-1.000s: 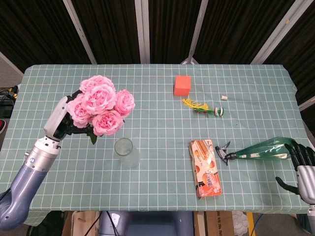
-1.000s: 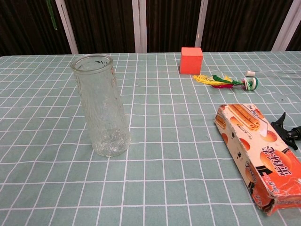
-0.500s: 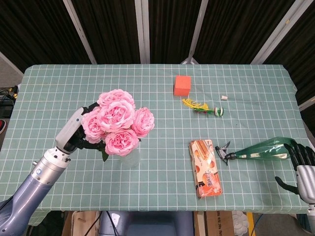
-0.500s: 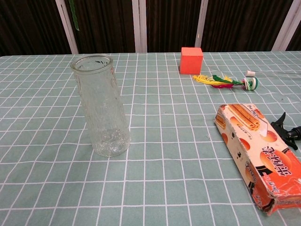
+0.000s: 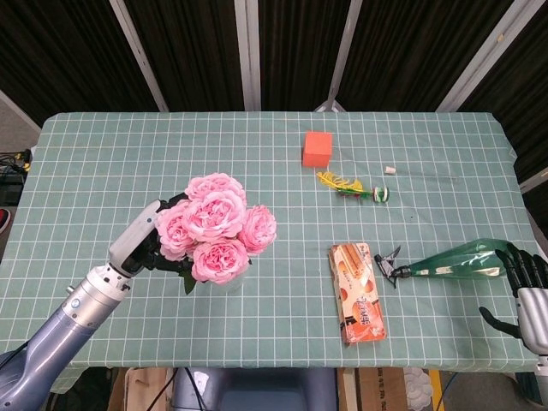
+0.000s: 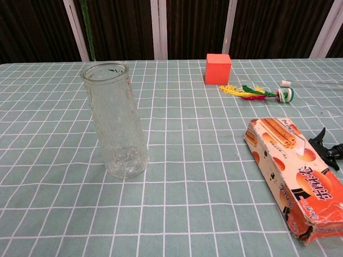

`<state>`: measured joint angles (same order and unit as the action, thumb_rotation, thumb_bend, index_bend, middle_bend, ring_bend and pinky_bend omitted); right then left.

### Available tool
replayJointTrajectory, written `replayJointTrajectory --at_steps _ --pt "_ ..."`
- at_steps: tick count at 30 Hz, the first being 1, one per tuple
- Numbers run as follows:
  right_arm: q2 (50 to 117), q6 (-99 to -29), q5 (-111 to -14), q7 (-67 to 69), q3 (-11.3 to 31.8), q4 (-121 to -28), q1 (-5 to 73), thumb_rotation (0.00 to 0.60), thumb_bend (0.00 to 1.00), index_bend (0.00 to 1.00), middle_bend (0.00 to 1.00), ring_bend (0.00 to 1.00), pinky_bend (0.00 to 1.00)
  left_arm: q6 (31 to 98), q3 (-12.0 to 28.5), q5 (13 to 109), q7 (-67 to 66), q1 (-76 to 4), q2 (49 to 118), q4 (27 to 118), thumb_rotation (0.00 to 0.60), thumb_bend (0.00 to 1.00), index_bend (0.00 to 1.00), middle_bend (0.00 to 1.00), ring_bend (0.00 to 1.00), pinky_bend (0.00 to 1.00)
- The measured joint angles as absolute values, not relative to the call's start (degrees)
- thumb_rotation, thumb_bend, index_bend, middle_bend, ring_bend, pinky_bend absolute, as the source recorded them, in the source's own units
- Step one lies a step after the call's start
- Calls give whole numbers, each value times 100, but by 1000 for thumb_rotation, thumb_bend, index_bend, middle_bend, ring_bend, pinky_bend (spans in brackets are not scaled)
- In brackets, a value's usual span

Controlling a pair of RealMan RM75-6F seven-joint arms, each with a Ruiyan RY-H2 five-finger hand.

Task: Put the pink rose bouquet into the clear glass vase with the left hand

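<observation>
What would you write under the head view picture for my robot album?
The left hand holds the pink rose bouquet above the clear glass vase, stems not yet inside.

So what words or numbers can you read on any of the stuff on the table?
Snack box: dark characters are printed on its top, too blurred to read.
Orange block: no writing shows.
Glass vase: no label shows.
Nothing else carries readable text.
</observation>
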<state>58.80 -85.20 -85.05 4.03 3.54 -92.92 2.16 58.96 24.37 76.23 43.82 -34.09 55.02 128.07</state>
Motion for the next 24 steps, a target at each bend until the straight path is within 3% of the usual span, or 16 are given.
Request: replayJointTrajectory --at_steps 24 --pt "5833 -8593 -8536 582 361 -9268 173 600 210 110 46 29 0 5672 1726 8165 4811 -3696 6548 11605 600 469 285 331 304 382"
